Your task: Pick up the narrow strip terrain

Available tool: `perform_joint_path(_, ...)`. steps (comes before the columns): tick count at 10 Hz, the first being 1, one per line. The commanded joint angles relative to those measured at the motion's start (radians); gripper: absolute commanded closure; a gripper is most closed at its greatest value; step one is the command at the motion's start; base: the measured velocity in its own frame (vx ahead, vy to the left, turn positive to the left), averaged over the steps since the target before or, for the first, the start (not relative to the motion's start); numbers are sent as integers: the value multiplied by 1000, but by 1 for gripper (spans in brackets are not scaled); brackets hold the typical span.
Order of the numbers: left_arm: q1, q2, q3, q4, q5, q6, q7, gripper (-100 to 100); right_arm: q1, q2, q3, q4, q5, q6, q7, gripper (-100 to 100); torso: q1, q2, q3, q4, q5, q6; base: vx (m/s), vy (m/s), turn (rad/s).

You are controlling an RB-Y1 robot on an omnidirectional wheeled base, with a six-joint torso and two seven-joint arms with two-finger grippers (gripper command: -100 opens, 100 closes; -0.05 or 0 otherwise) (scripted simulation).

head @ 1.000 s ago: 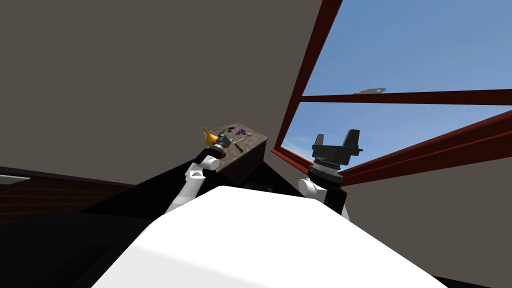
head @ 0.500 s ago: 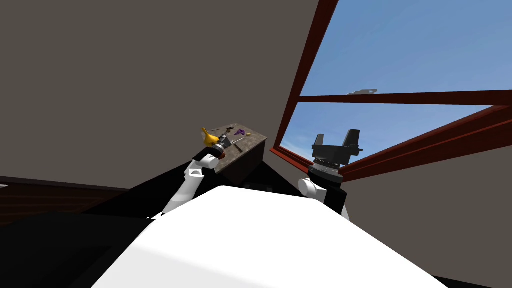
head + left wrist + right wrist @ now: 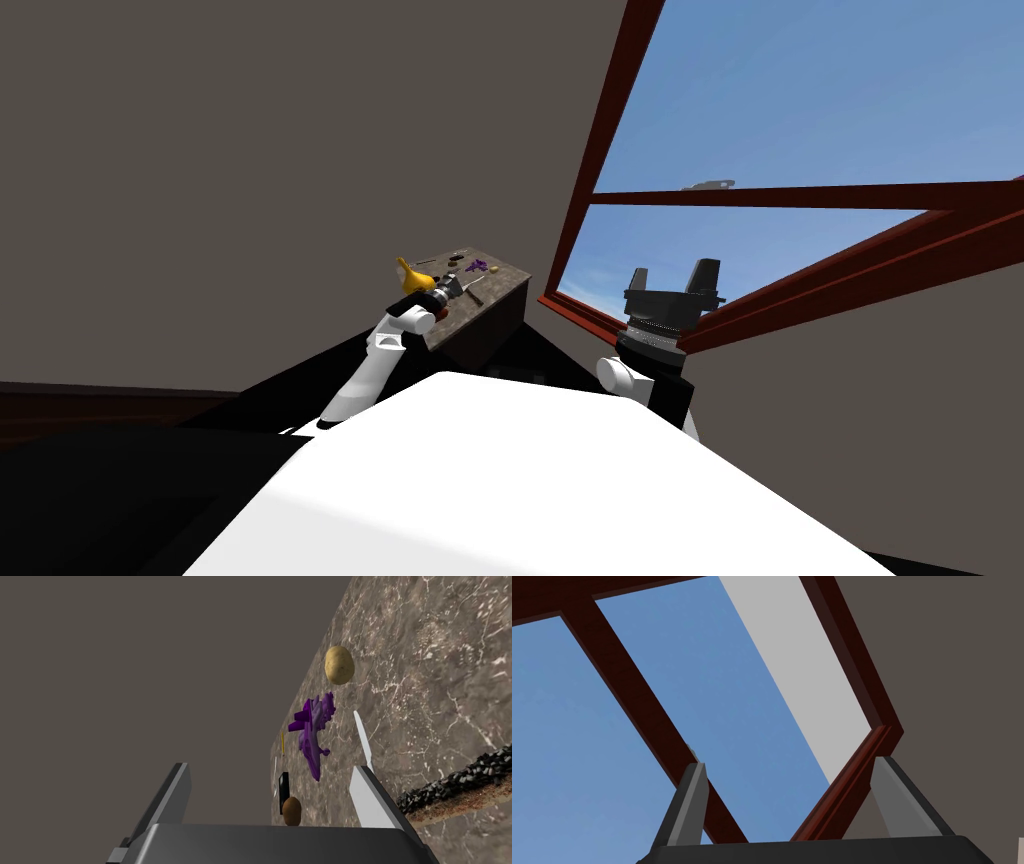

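Note:
The narrow strip terrain (image 3: 460, 786) is a thin brown strip topped with dark gravel. It lies flat on the brown marbled tabletop (image 3: 440, 651), just outside one finger of my left gripper (image 3: 272, 796). That gripper hovers over the table, open, with nothing between its fingers. From the head camera the strip (image 3: 478, 295) is a short dark line beside my left gripper (image 3: 455, 287). Raised to the right, in front of the window, my right gripper (image 3: 675, 275) is open and holds nothing (image 3: 787, 796).
On the table ahead of the left gripper lie a purple toy (image 3: 314, 733), a potato (image 3: 339, 665), a brown ball (image 3: 292, 811), a small black item (image 3: 283, 786) and a thin white blade (image 3: 363, 738). A yellow object (image 3: 412, 277) sits beside my left wrist. The table stands against a grey-brown wall.
The head camera has turned a little, so the window frame sits further left. My left arm has reached slightly further over the table. Both grippers stay open.

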Motion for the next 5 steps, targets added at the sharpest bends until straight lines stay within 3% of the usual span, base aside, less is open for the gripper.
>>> perform_joint_path(1, -6, 2, -4, 9, 3, 32, -4, -100, 0, 0, 0, 0, 0, 0, 0, 0, 0, 0, 0, 0, 0, 0, 4, 8, 6)
perform_joint_path(4, -31, 64, -10, 49, 63, 129, -42, -100, 0, 0, 0, 0, 0, 0, 0, 0, 0, -1, 0, 0, 0, 0, 14, 12, -106)
perform_joint_path(5, -31, 64, -10, 49, 63, 157, -42, -100, 0, 0, 0, 0, 0, 0, 0, 0, 0, -1, -1, 0, 0, 0, 18, 17, -60)
